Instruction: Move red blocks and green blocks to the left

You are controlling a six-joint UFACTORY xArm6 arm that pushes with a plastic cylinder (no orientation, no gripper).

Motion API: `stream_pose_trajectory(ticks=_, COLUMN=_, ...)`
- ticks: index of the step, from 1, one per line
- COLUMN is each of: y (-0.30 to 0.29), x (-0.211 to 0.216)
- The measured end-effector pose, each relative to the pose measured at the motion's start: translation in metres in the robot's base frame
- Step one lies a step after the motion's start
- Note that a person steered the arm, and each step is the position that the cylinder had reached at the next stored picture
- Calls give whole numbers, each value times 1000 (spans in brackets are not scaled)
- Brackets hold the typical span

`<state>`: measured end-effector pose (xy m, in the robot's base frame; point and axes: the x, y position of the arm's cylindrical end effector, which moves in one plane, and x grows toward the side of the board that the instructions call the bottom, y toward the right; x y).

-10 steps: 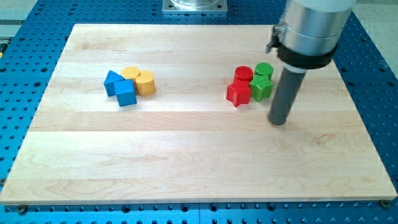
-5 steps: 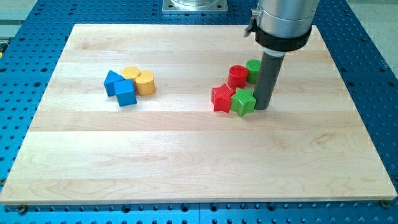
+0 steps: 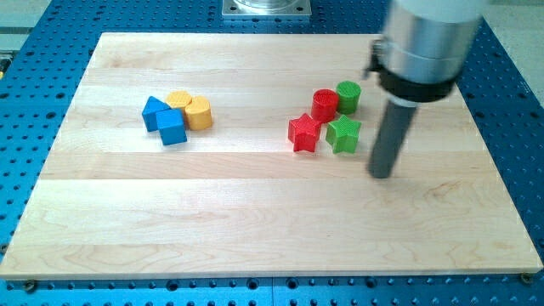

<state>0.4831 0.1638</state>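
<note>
our tip [image 3: 382,174] rests on the wooden board [image 3: 255,221] in the right half of the frame, a little below and to the right of the red and green cluster, and it touches no block. we carry no gripper, only the dark rod under the grey cylinder at the upper right, so nothing is clenched, released or grasped; the rod simply stands upright with bare wood all round its end. the nearest block is the green star [image 3: 343,134], just to the upper left of our tip with a clear gap between them. the red star [image 3: 303,133] sits to the left of the green star, near it but slightly apart. above these two, the red cylinder [image 3: 325,104] and the green cylinder [image 3: 348,97] stand side by side and appear to touch, the green one to the right and a shade higher in the frame. the red cylinder lies just above the gap between the two stars. all four of these blocks are right of the board's centre. well apart, in the upper left of the board, the blue and yellow blocks huddle together: a blue triangle [image 3: 153,111] at the far left, a blue cube [image 3: 172,127] just below and right of it, and two yellow cylinders [image 3: 198,111] touching on the right side of that group. the board lies on a blue perforated table [image 3: 34,85].
</note>
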Motion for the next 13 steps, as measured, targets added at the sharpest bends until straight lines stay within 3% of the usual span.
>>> stream_pose_trajectory(ticks=1, y=6, x=-68)
stream_pose_trajectory(ticks=3, y=-83, x=-96)
stream_pose_trajectory(ticks=4, y=-69, x=-71)
stream_pose_trajectory(ticks=5, y=-7, x=-89)
stream_pose_trajectory(ticks=6, y=-13, x=-103)
stream_pose_trajectory(ticks=7, y=-56, x=-107)
stream_pose_trajectory(ticks=8, y=19, x=-87)
stream_pose_trajectory(ticks=9, y=37, x=-22)
stream_pose_trajectory(ticks=10, y=-26, x=-24)
stream_pose_trajectory(ticks=11, y=-50, x=-4)
stream_pose_trajectory(ticks=12, y=-83, x=-30)
stream_pose_trajectory(ticks=13, y=-78, x=-22)
